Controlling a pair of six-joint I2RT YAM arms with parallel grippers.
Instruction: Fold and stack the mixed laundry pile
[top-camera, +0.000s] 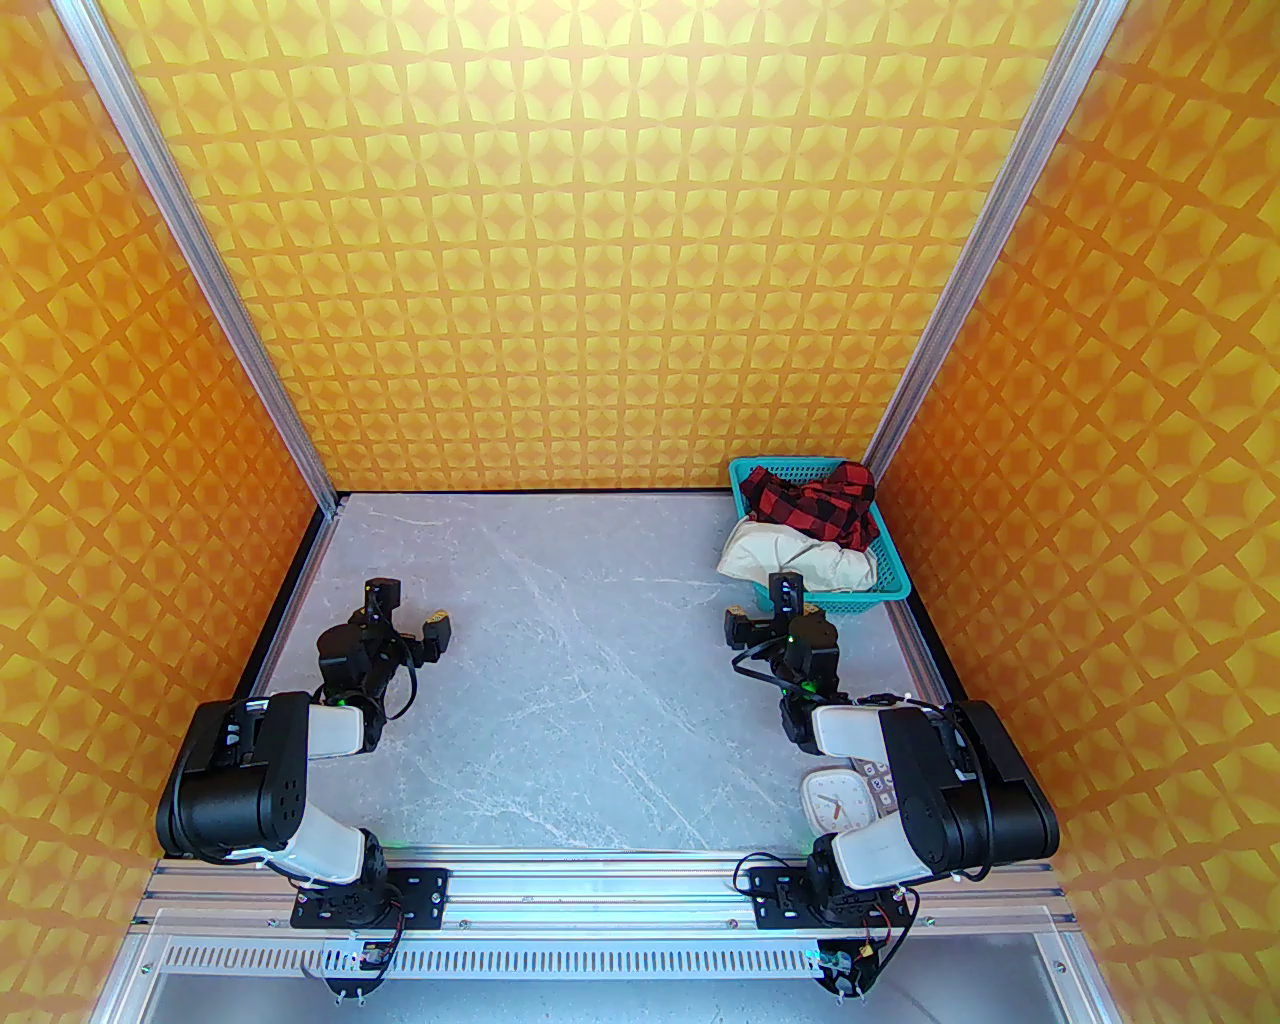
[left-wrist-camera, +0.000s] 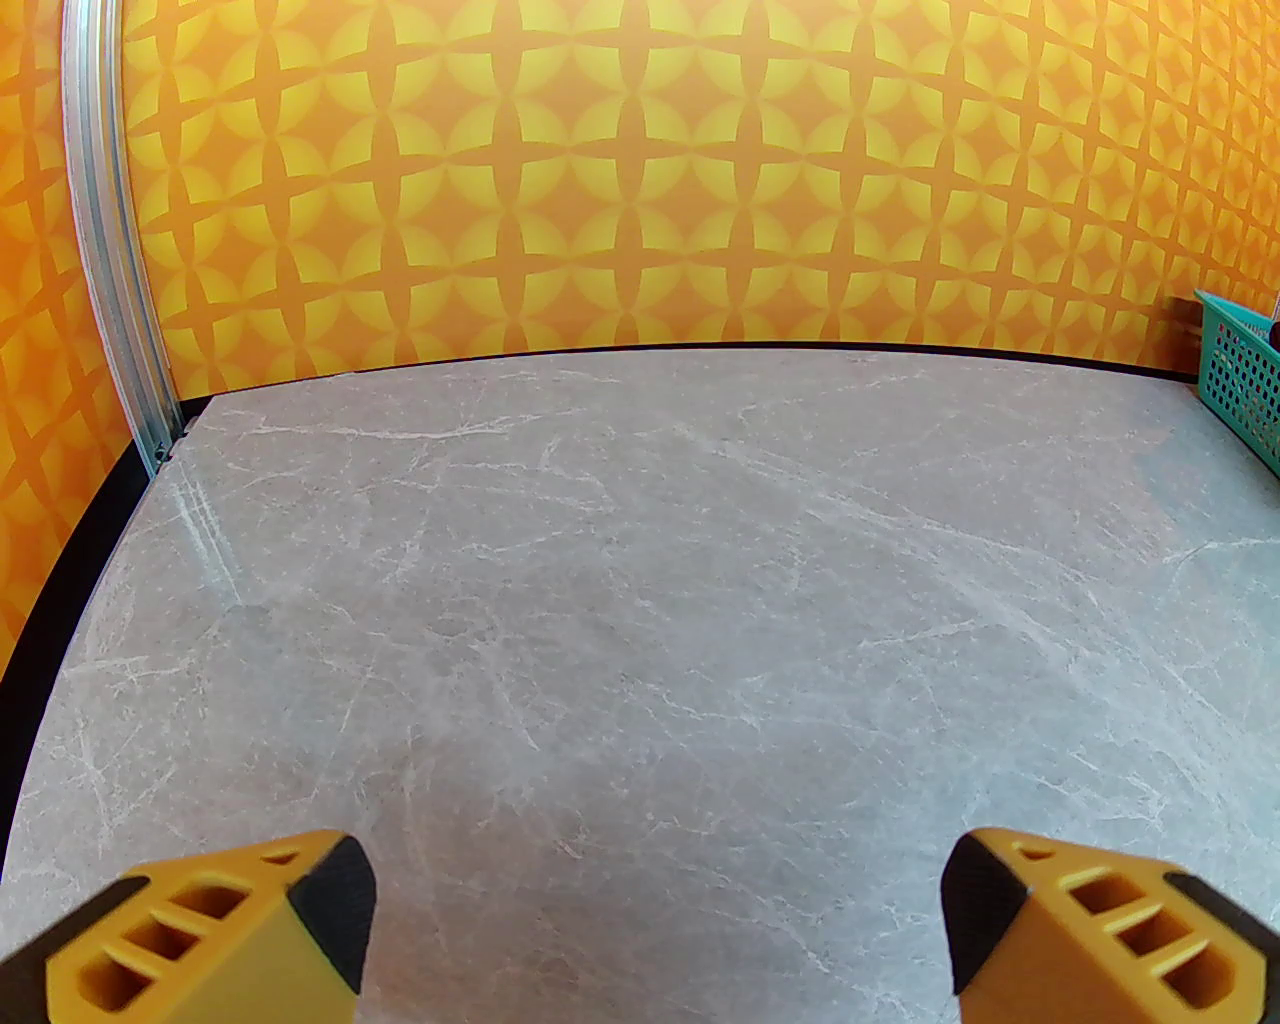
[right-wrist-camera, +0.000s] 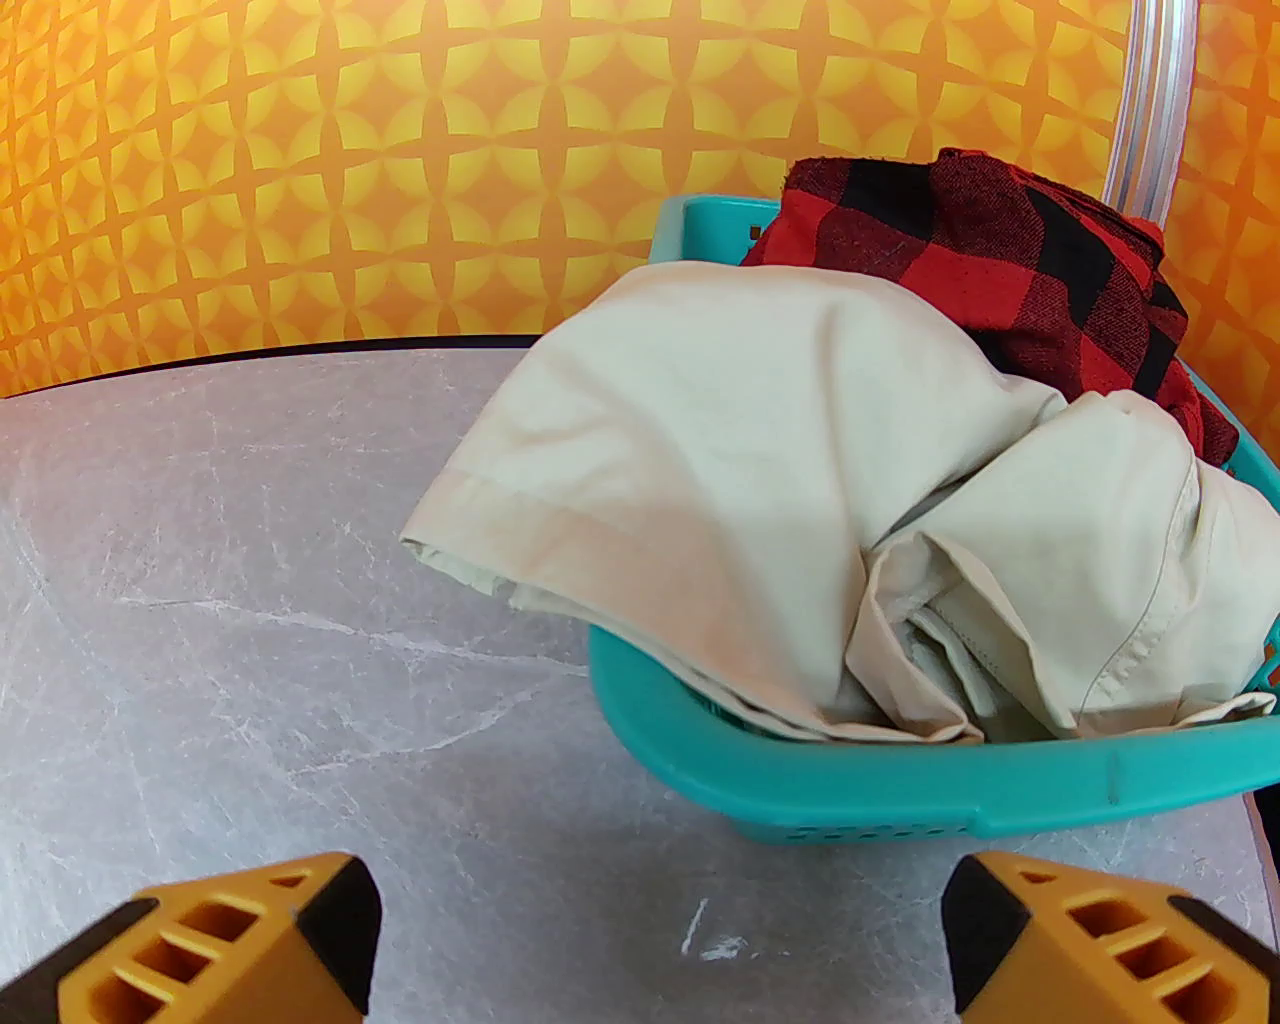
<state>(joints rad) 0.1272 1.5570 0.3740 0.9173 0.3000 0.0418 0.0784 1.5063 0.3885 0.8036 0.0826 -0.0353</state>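
Note:
The mixed laundry pile sits in a teal mesh basket at the table's back right corner. A red-and-black checked shirt lies at the back of the basket, and cream trousers spill over its front left rim. In the right wrist view the trousers drape over the basket rim, with the shirt heaped behind. My right gripper is open just in front of the basket, holding nothing. My left gripper is open over bare table at the left.
A small white clock and a flat keypad-like device lie under the right arm near the front edge. Orange patterned walls and aluminium posts enclose the grey marble table. The basket's corner shows at the left wrist view's right edge.

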